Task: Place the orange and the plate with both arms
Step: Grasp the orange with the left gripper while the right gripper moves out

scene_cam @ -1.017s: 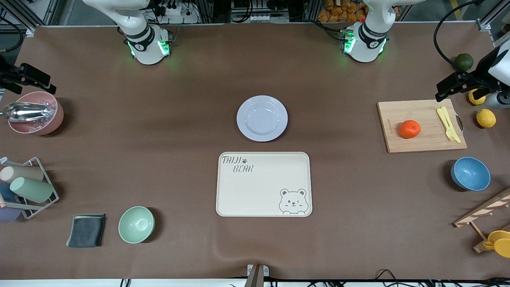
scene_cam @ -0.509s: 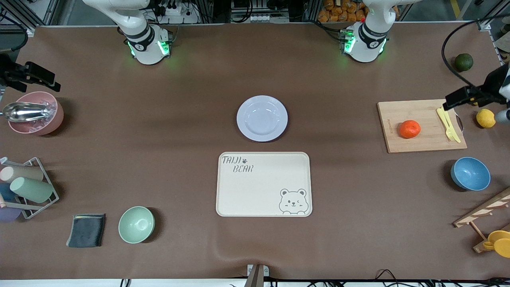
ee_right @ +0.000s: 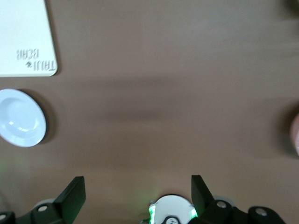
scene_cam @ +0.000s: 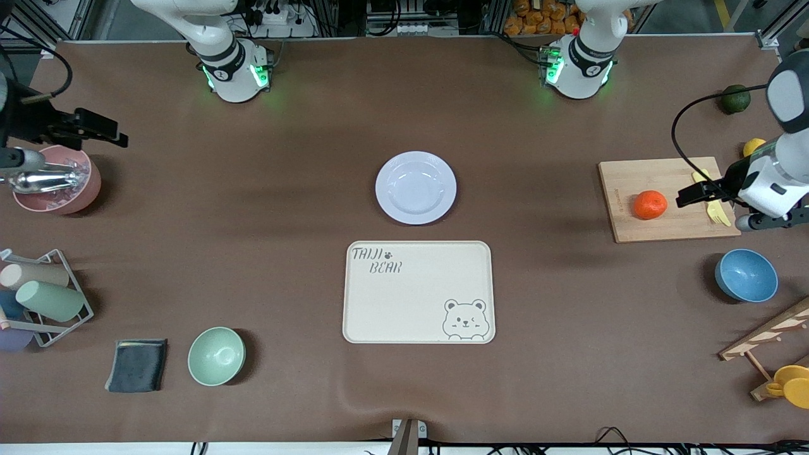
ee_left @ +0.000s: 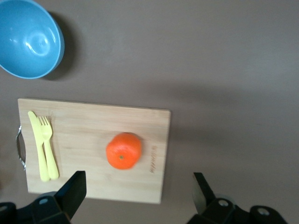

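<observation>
Two grippers, both yours to watch, both spread wide and empty. Left gripper (scene_cam: 686, 197) hangs over the board (scene_cam: 663, 177), just beside the orange (scene_cam: 650, 205) resting on it. Right gripper (scene_cam: 117, 138) hovers by the pink bowl (scene_cam: 54, 196). Plate (scene_cam: 415, 187) sits mid-table, farther from the camera than the tray (scene_cam: 418, 292).

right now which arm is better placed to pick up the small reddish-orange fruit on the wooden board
Left. The left gripper hangs open over the wooden cutting board, beside the small reddish-orange fruit. The right gripper is open near the pink bowl.
</observation>
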Motion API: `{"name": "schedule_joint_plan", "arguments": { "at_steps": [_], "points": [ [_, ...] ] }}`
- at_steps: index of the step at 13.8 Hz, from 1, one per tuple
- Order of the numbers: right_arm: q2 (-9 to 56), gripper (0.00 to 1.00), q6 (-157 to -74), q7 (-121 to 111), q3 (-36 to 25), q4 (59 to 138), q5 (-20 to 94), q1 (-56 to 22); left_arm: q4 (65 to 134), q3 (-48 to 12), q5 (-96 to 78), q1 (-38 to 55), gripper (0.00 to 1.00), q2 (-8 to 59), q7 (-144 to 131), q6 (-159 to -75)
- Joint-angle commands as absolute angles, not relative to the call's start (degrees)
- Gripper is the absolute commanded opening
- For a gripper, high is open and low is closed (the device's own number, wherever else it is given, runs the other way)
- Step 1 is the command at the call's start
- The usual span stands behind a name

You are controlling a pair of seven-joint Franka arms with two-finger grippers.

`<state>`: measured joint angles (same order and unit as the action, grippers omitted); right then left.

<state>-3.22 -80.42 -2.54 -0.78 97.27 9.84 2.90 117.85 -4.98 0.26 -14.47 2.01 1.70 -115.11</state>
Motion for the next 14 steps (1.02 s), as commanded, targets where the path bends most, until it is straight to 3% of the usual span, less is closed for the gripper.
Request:
{"name": "schedule_joint_plan", "arguments": {
  "at_steps": [1, 14],
  "points": [
    [-3.0, 1.0, -81.2, -1.4, -0.7, 101.2, 12.7, 1.0, 128.3, -5.4, 0.4, -18.1, 1.0, 0.7, 4.9, -127.1],
    [7.3, 1.0, -86.8, -1.4, -0.7, 102.8, 20.1, -5.9, 130.0, -5.8, -0.2, -17.8, 1.0, 10.9, 2.5, -129.4]
  ]
}}
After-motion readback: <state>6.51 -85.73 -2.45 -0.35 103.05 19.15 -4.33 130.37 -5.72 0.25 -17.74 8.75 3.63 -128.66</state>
